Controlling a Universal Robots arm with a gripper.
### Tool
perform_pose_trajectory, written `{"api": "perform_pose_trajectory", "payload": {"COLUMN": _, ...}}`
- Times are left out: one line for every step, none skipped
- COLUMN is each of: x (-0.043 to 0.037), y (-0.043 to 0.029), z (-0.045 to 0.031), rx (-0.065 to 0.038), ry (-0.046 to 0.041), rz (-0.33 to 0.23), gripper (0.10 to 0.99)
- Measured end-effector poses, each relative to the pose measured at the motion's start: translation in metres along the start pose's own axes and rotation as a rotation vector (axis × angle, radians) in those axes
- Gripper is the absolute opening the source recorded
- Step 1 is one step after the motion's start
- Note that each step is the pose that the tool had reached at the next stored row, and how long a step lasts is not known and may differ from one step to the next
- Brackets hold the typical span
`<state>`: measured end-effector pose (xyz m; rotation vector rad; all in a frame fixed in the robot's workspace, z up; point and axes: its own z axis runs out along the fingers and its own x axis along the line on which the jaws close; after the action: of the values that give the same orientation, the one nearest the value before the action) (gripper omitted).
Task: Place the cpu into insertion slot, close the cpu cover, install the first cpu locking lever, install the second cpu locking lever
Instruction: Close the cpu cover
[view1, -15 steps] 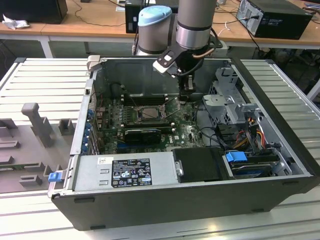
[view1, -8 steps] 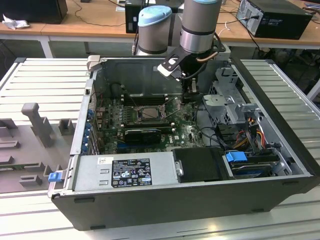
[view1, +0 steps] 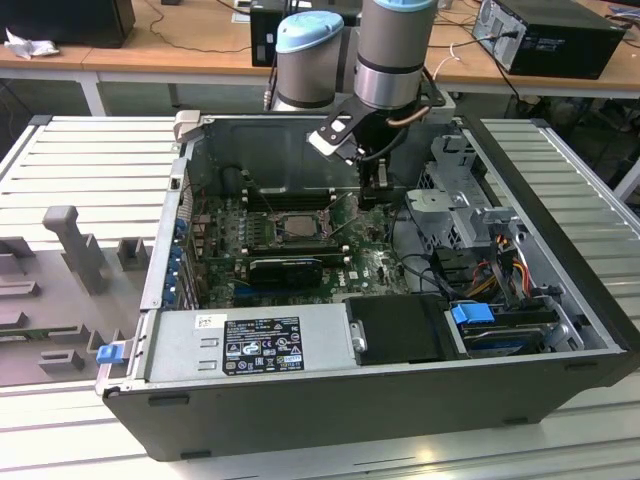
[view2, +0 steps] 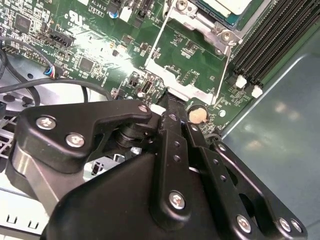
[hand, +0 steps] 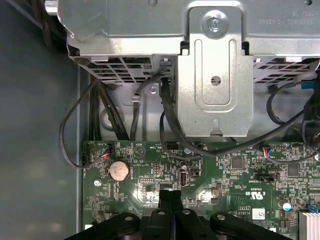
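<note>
The gripper (view1: 378, 192) hangs low inside the open computer case (view1: 280, 150). Its jaws are clenched together on nothing, with the tips just above the green board (hand: 240, 175) near a round battery (hand: 119, 170). The cpu (view1: 293, 226) lies in the insertion slot (view1: 262, 230) nearby, and the cpu cover (view2: 220, 32) is swung open beside it.

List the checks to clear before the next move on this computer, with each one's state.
1. Chip lying in the socket: ok.
2. Cover closed over the chip: not ok; it stands open, off the socket.
3. Gripper shut and empty: ok.
4. Gripper tip at the cover's free edge: ok.
5. Tip apart from the round battery: ok.
</note>
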<state>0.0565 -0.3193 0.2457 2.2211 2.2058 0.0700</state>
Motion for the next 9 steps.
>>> {"api": "perform_pose_trajectory", "payload": {"x": 0.0, "y": -0.0003, "z": 0.0, "rx": 0.0, "ry": 0.0, "rz": 0.0, "gripper": 0.106}}
{"api": "perform_pose_trajectory", "payload": {"x": 0.0, "y": -0.0006, "z": 0.0, "rx": 0.0, "ry": 0.0, "rz": 0.0, "gripper": 0.106}}
{"api": "perform_pose_trajectory", "payload": {"x": 0.0, "y": -0.0015, "z": -0.0001, "rx": 0.0, "ry": 0.0, "rz": 0.0, "gripper": 0.106}}
{"api": "perform_pose_trajectory", "payload": {"x": 0.0, "y": -0.003, "z": -0.0001, "rx": 0.0, "ry": -0.0001, "rz": 0.0, "gripper": 0.106}}
{"api": "perform_pose_trajectory", "payload": {"x": 0.0, "y": -0.0037, "z": -0.0001, "rx": 0.0, "ry": 0.0, "rz": 0.0, "gripper": 0.106}}
{"api": "perform_pose_trajectory", "payload": {"x": 0.0, "y": -0.0046, "z": -0.0002, "rx": 0.0, "ry": 0.0, "rz": 0.0, "gripper": 0.106}}
{"api": "perform_pose_trajectory", "payload": {"x": 0.0, "y": -0.006, "z": -0.0002, "rx": 0.0, "ry": 0.0001, "rz": 0.0, "gripper": 0.106}}
{"api": "perform_pose_trajectory", "payload": {"x": -0.0001, "y": -0.0068, "z": -0.0002, "rx": 0.0, "ry": 0.0001, "rz": 0.0, "gripper": 0.106}}
{"api": "perform_pose_trajectory", "payload": {"x": -0.0001, "y": -0.0072, "z": -0.0003, "rx": 0.0, "ry": 0.0001, "rz": 0.0, "gripper": 0.106}}
